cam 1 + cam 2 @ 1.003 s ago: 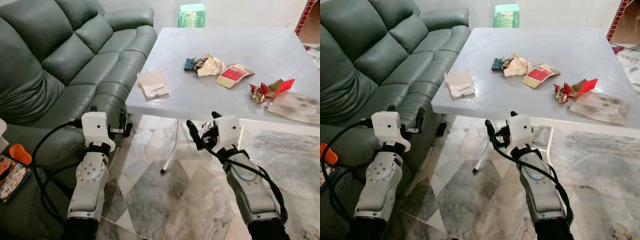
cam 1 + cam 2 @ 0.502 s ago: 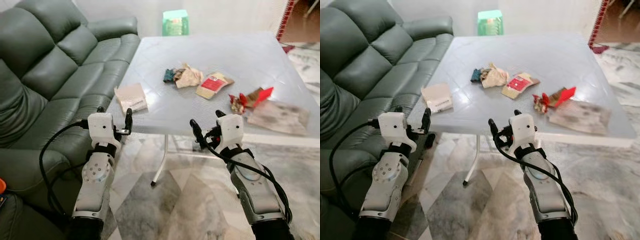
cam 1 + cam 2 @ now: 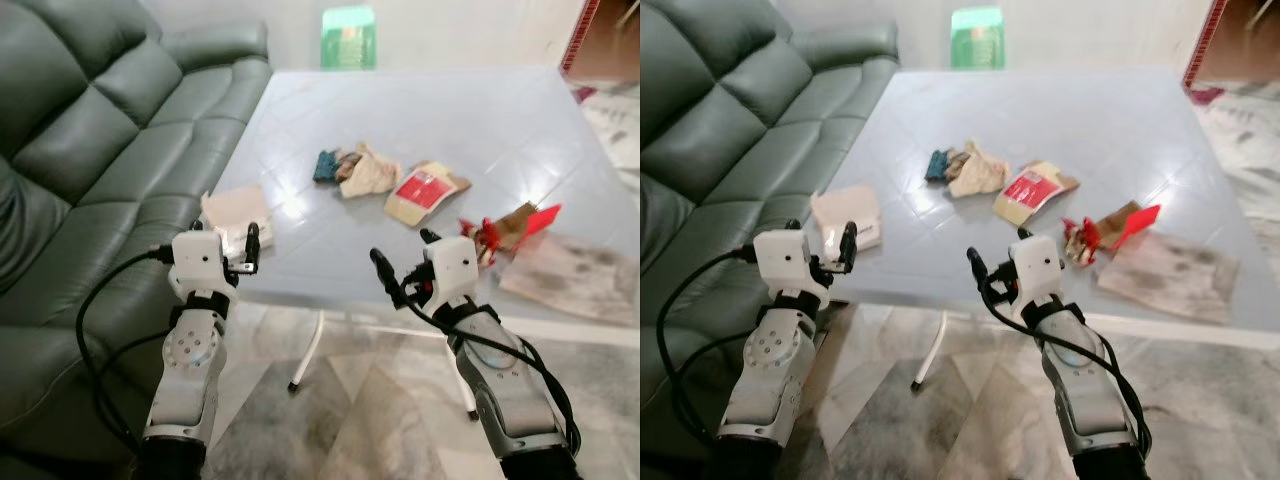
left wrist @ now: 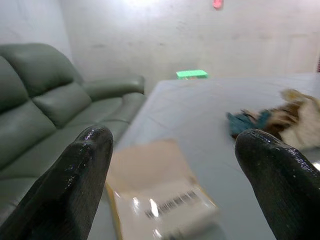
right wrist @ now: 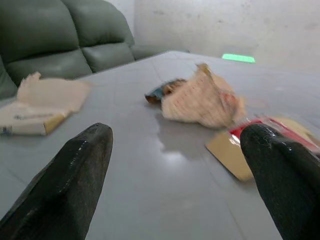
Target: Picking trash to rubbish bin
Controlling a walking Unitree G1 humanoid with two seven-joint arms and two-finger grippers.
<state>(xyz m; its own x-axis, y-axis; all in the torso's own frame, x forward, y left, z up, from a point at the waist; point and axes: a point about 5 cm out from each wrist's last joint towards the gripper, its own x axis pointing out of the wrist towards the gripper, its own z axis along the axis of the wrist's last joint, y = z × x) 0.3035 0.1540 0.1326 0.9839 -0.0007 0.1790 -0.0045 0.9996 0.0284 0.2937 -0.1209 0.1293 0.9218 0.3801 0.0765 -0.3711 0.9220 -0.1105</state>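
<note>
The trash lies scattered on the grey table (image 3: 520, 120). A flat paper packet (image 3: 232, 213) sits at the near edge, just ahead of the left gripper (image 3: 225, 240), whose fingers are spread wide and hold nothing. A crumpled wrapper (image 3: 365, 172) lies at twelve o'clock from the right gripper (image 3: 400, 262), also spread and bare. It all looks light and flimsy; I'd pinch the packet by its overhanging edge.

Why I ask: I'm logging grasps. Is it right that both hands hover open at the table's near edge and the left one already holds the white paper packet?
Not quite. The left hand holds nothing: in the left wrist view its fingers are spread, with the white paper packet lying on the table beyond them. The rest stands: the right hand is open too, at the near edge.
</note>
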